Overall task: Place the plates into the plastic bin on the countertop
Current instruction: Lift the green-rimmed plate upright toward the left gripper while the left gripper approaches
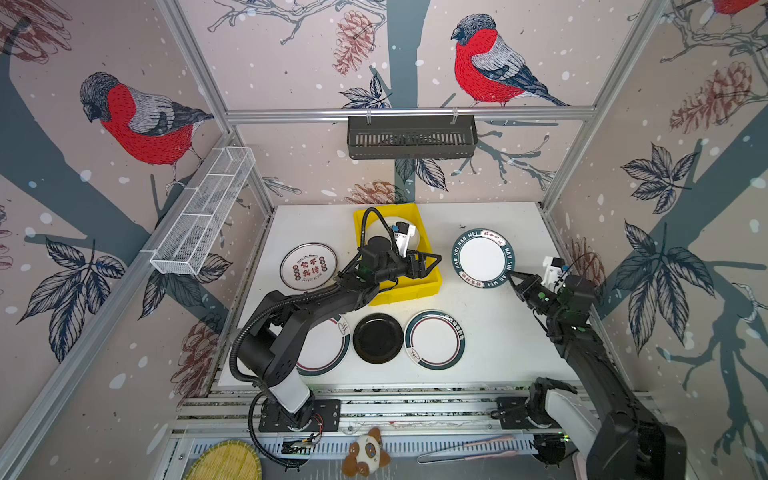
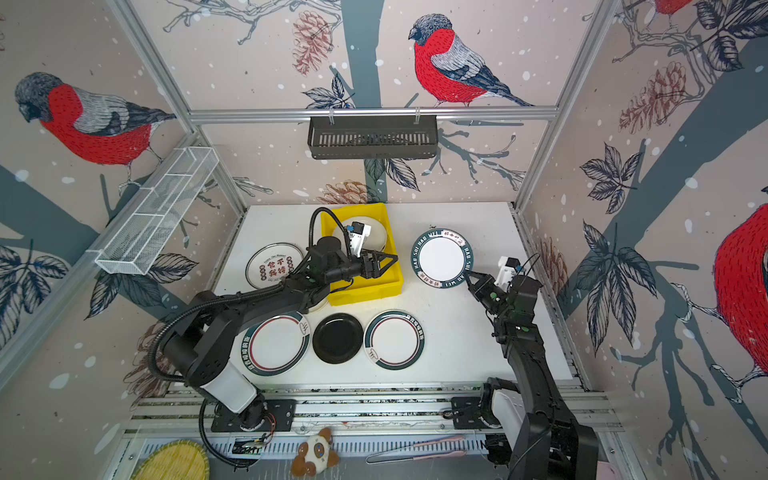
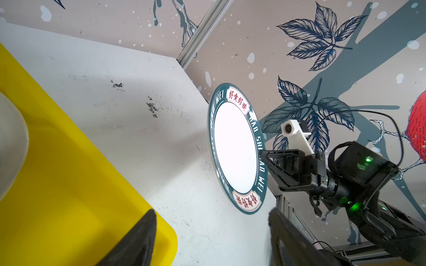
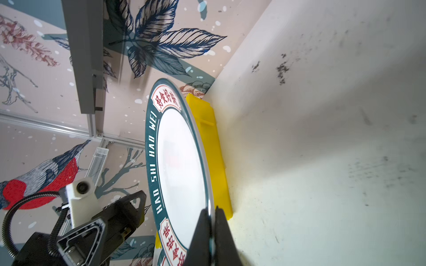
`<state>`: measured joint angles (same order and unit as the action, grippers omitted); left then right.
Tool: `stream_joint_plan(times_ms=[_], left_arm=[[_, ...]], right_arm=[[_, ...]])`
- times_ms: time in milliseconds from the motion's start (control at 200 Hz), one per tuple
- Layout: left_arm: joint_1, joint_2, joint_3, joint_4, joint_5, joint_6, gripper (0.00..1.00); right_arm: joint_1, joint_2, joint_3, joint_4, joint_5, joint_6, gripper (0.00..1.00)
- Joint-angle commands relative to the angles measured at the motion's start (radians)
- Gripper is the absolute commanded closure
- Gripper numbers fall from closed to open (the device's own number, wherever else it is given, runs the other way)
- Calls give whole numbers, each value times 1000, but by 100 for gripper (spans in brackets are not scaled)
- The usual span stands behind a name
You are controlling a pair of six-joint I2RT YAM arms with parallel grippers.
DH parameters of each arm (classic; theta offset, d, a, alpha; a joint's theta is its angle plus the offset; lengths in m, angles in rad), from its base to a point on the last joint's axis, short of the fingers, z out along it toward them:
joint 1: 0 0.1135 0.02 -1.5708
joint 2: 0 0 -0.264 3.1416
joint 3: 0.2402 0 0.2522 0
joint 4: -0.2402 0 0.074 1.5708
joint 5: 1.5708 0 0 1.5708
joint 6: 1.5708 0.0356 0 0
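Now, right pincer (image 4: 212, 213): shut tight on the thin edge of the green-rimmed plate (image 1: 483, 257), because the edge is the only bit it can pinch.
Green-rimmed plate: up off the surface (image 1: 498, 345), I think, just right of the yellow bin (image 1: 405, 293), not in yet.
Left pincer (image 1: 435, 262): open and empty, over the bin's near corner.
Yellow bin: one pale plate (image 3: 11, 142) inside.

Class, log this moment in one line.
right gripper shut on teal-rimmed plate | left gripper open above plastic bin edge | cream plate in bin
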<state>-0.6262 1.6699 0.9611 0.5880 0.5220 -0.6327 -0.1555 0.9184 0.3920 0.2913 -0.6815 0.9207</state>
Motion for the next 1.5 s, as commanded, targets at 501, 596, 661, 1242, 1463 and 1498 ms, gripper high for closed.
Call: stream_joint_plan(times_ms=[501,596,661,1242,1463,1498], left_arm=[[-17,83,80,22,17,-27,55],[-17,87,88,15,11,-25,63],[-17,90,94,12,13,-24,68],[-17,113,115,10,7,-44,98],[-17,122,141,-18,0,-31,100],[-17,121,147,-25,-2,-26,100]], right_arm=[[179,39,62,69,113,-39,100],[188,55,62,81,98,-36,100],[194,57,61,92,97,-34,100],[234,89,78,78,103,-90,73],[234,82,77,67,105,-112,24],[234,81,78,61,110,-116,19]])
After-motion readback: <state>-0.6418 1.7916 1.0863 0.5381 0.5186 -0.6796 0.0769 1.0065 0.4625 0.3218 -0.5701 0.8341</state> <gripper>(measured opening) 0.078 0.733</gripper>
